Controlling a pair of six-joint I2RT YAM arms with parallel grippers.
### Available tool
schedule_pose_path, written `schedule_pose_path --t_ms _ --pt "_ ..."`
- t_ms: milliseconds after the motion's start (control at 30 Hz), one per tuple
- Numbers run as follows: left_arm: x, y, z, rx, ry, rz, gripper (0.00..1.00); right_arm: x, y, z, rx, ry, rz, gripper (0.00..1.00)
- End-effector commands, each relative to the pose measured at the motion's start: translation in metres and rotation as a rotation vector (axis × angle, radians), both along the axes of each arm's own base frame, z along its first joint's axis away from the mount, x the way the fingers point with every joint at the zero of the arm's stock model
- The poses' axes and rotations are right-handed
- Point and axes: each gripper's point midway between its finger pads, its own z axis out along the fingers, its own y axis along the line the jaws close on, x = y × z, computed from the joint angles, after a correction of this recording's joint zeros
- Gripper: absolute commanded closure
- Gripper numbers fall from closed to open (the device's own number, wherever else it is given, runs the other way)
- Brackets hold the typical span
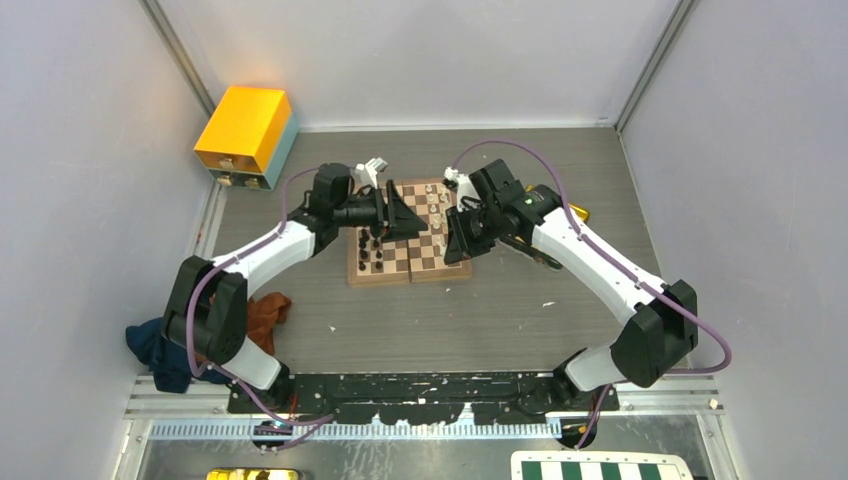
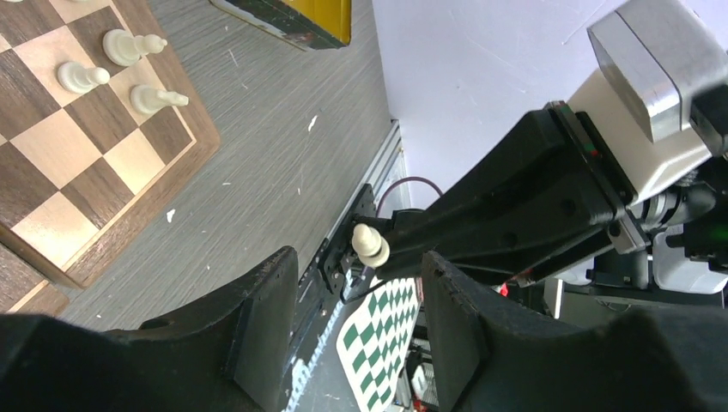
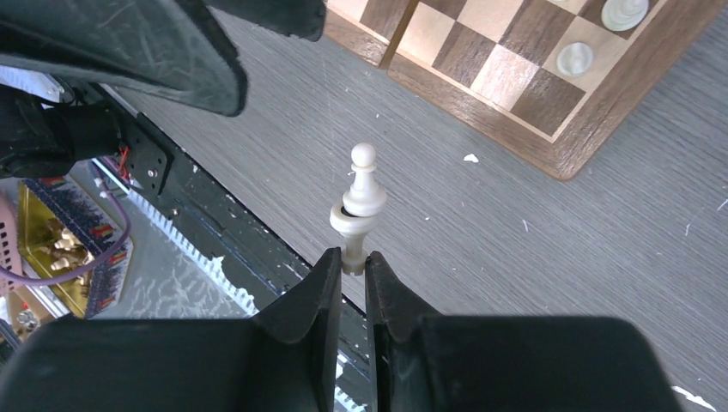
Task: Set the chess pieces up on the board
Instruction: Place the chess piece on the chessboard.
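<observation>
Grey tabletop (image 1: 520, 320) w/ board (image 1: 425, 265), white walls (image 1: 80, 150)

We see a grey table (image 1: 500, 320) bearing the board (image 1: 400, 279), a yellow box (image 1: 245, 130) far left, a brown cloth (image 1: 268, 312) near left.

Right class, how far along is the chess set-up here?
Done: some black pieces and cream pieces sit on the brown wooden chessboard. In hand: the right gripper pinches one cream-white piece by its top, with a white pawn stuck to its base, in front of the open left gripper. Left: placing them; neither colour looks complete.
</observation>
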Motion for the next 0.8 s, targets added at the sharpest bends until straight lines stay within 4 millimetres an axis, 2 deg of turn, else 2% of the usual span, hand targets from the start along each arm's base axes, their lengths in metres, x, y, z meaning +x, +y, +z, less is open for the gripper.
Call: schedule_pose_path --t_ms 0,233,600,767 --pt "0.004 -0.009 0.021 -0.060 -0.058 -0.025 0.44 0.005 0.014 0.029 0.065 -0.069 0.010 0.99" --pt "0.002 -0.021 0.018 -0.061 -0.046 -0.053 0.44 0.006 0.024 0.036 0.087 -0.085 0.027 0.99" --pt "0.000 -0.032 0.019 -0.067 -0.039 -0.075 0.44 0.013 0.032 0.032 0.089 -0.077 0.053 0.99" --pt "0.000 -0.033 0.019 -0.067 -0.039 -0.078 0.48 0.015 0.034 0.030 0.090 -0.079 0.058 0.99"
